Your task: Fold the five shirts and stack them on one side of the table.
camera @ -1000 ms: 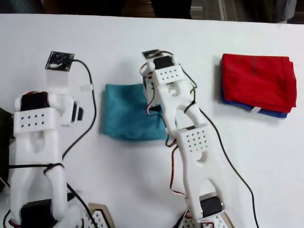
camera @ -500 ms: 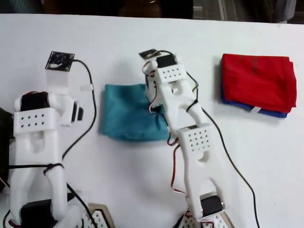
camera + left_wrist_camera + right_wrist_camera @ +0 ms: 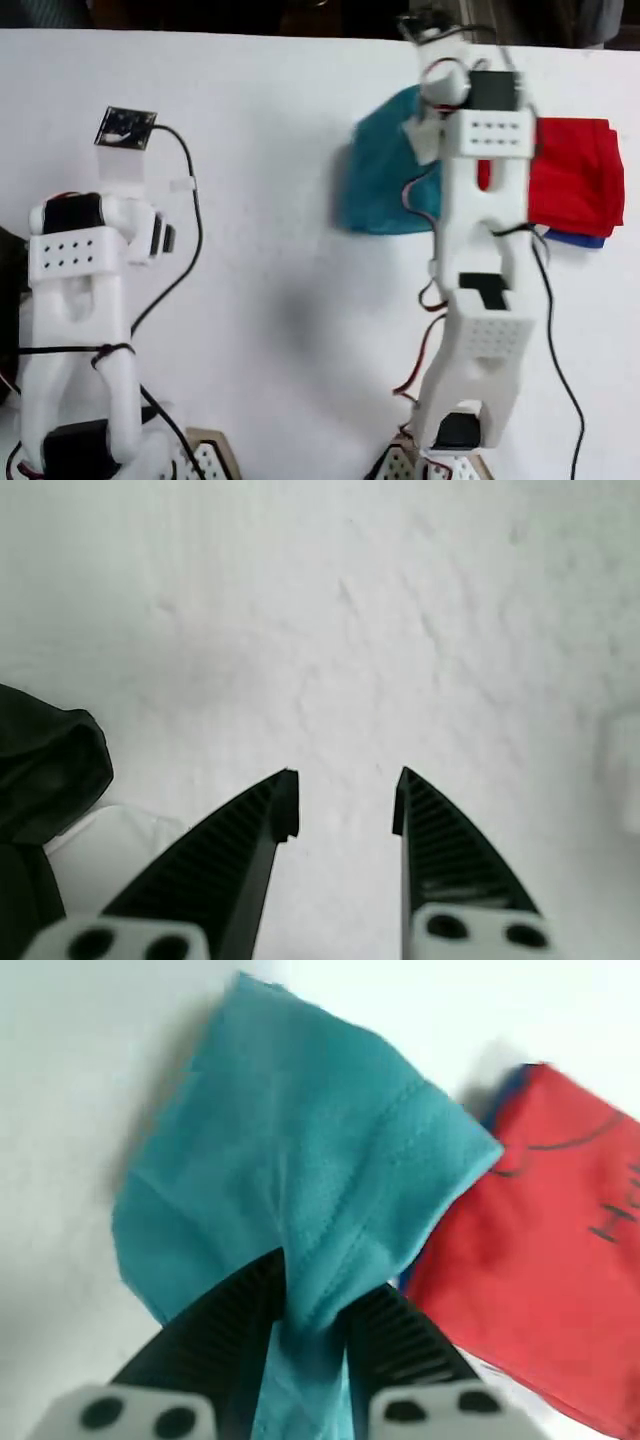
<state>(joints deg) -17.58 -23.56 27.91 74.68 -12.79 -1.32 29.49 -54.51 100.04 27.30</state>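
A folded teal shirt (image 3: 382, 178) hangs lifted off the white table (image 3: 260, 90) beside the stack at the right. My right gripper (image 3: 312, 1300) is shut on the teal shirt (image 3: 300, 1180), pinching a bunch of its cloth. A folded red shirt (image 3: 572, 178) lies on top of a blue shirt (image 3: 572, 238) at the table's right side; the red shirt (image 3: 540, 1250) sits just past the teal one. My left gripper (image 3: 343, 805) is open over bare table at the left, with nothing between its fingers.
A dark bundle (image 3: 40, 770) lies at the table's left edge beside the left arm. A small black square on a white mount (image 3: 126, 130) with a cable (image 3: 190, 215) sits at the back left. The right arm (image 3: 480, 250) partly covers the red shirt.
The right arm has swung to the right and away, carrying the teal shirt from the table's middle up toward the red and blue stack. The left arm has not moved.
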